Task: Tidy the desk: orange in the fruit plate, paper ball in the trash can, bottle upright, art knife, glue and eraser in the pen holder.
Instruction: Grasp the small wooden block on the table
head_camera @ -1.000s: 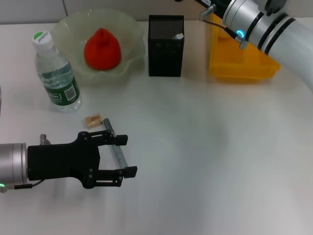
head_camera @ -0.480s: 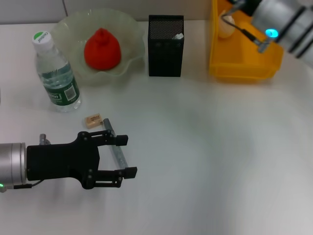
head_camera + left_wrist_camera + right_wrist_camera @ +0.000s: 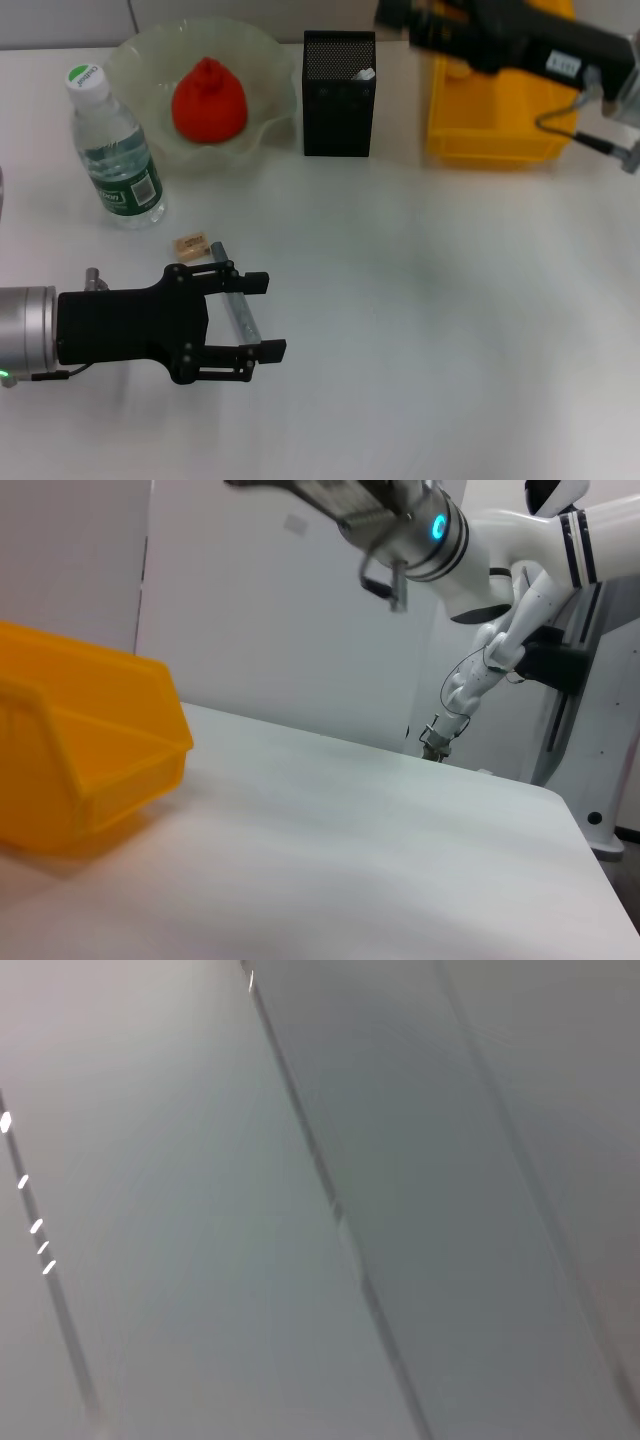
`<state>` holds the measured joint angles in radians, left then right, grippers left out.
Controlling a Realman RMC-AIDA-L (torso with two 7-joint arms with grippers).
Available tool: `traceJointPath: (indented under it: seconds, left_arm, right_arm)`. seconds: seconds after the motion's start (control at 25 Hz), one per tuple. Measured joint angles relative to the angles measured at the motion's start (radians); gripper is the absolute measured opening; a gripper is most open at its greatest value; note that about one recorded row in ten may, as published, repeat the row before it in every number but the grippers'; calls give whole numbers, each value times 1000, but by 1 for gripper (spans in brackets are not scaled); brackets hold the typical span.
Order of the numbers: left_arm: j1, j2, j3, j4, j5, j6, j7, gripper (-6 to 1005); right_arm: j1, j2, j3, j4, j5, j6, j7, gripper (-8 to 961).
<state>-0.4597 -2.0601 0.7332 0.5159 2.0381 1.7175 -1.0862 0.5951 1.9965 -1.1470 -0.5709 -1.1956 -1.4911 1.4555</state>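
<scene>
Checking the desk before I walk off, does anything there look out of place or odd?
Two things remain loose on the desk: the tan eraser and a grey metal stick, which lies below the left end effector's open fingers. The bottle stands upright, and the orange sits in the fruit plate.

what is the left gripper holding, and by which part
Nothing yet. The left gripper has its jaws open well above the slim grey metal art knife lying on the white desk, about at its middle, not closed on it.
</scene>
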Motion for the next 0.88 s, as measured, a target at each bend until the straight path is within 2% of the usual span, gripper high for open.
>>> traceJointPath:
  seconds: [0.12,0.2,0.24,0.4,0.56,0.72,0.88]
  left_arm:
    - [-2,1,0,0,-2,2,0,683]
    - [-6,3,0,0,-4,2,-2,682]
    - [-6,3,0,0,-4,2,-2,682]
    - [-15,4,0,0,-4,4,-11,680]
    - [-21,7,0,0,-4,5,-20,678]
    - [-35,16,2,2,-3,6,-58,677]
    - [-42,26,1,2,0,7,-92,675]
  right_arm:
    - [9,-15,38,-8,-155,-56,53,775]
    - [11,-19,77,-17,-290,-99,69,775]
    - [11,-19,77,-17,-290,-99,69,775]
    - [6,-20,110,-24,-468,-124,73,775]
    - [1,-20,113,-25,-545,-131,56,775]
    - [-23,-6,115,-50,-650,-140,-3,775]
    - [-35,1,115,-71,-667,-136,-15,776]
